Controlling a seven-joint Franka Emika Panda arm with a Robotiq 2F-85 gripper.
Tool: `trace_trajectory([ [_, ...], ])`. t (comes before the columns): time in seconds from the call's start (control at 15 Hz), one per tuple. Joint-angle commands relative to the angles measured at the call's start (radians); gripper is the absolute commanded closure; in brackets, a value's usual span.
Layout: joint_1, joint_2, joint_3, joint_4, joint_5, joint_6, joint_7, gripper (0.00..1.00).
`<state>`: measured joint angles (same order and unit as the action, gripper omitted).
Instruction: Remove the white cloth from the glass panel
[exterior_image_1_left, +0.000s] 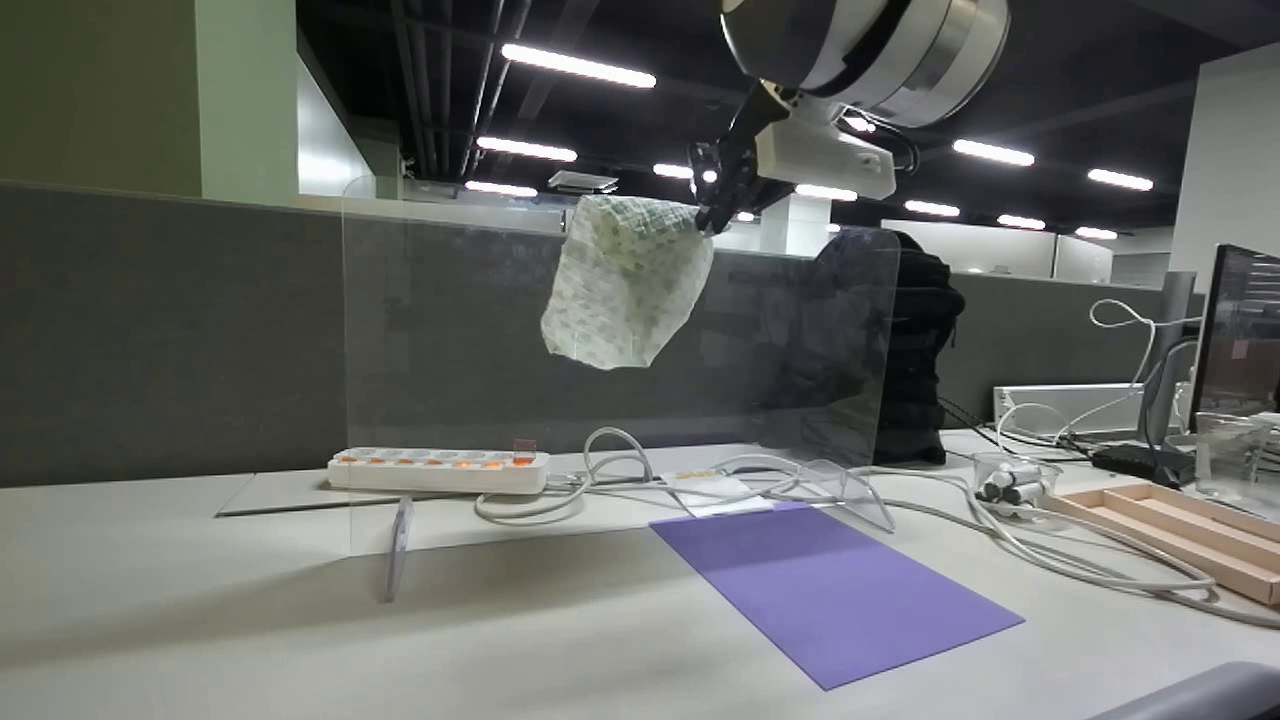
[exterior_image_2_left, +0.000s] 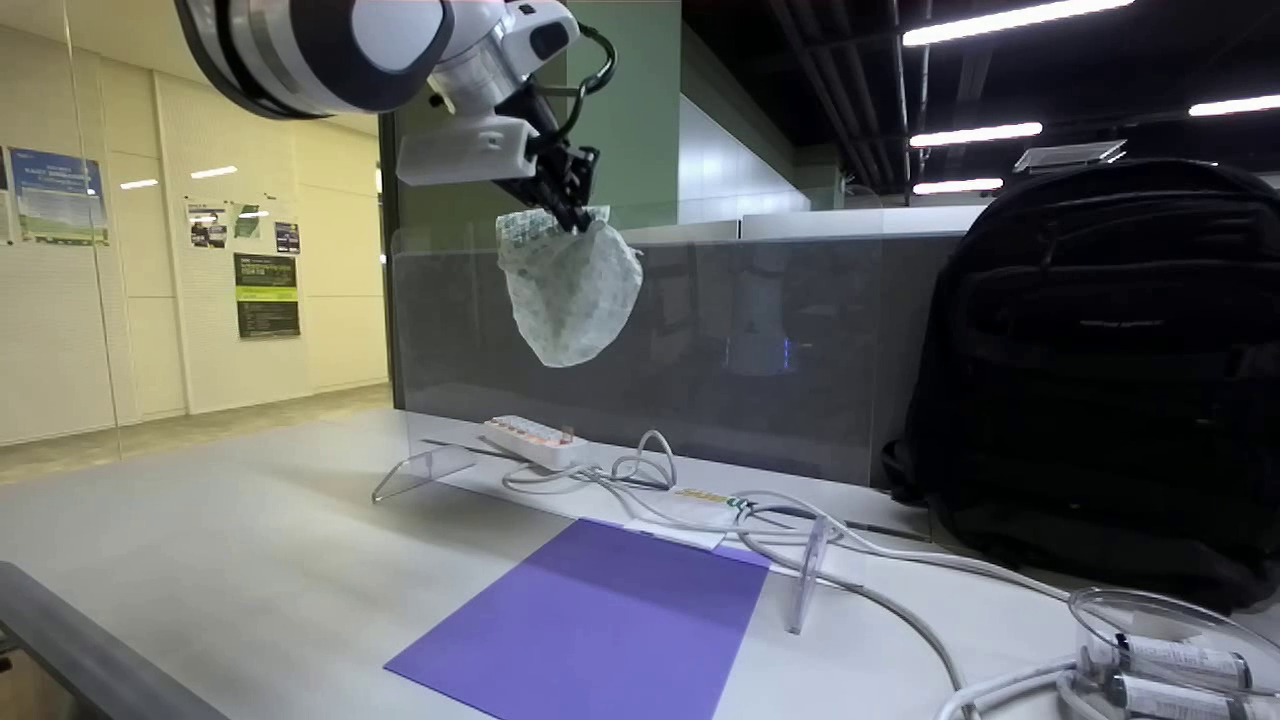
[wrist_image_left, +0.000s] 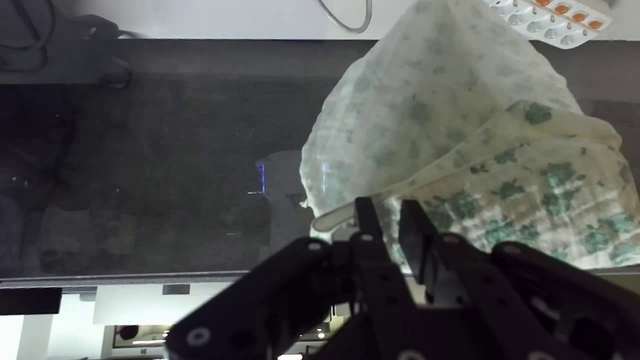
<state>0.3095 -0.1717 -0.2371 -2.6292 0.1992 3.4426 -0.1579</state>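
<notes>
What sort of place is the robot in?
Most likely an office, though maybe a lab. A grey partition runs behind the desk, a monitor stands to one side, and long strip lights shine overhead.

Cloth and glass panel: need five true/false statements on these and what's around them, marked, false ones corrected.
1. The white cloth has a green pattern. True.
2. A purple sheet lies flat on the desk. True.
3. The cloth lies on the sheet. False: it hangs at the upper edge of the glass panel.
4. In both exterior views the gripper is at the cloth's upper part. True.
5. The panel lies flat. False: it stands upright on the desk.
</notes>
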Motion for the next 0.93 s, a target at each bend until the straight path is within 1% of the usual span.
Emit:
trace_trajectory([
  [0.0,0.014,0.018,-0.016,0.028,0.006,0.012,0.037,1.00],
  [0.07,0.019,0.014,-0.022,0.026,0.000,0.011,0.041,1.00],
  [0.13,0.020,0.012,-0.024,0.025,-0.003,0.009,0.041,0.74],
  [0.2,0.021,0.011,-0.026,0.025,-0.004,0.005,0.041,0.74],
  [0.27,0.021,0.011,-0.027,0.026,-0.004,0.005,0.040,0.71],
  [0.53,0.012,0.011,-0.028,0.025,-0.003,0.013,0.027,0.42],
  [0.67,0.009,0.010,-0.029,0.024,-0.002,0.020,0.021,0.30],
  [0.87,-0.002,0.002,-0.025,0.029,-0.001,0.012,0.012,0.08],
])
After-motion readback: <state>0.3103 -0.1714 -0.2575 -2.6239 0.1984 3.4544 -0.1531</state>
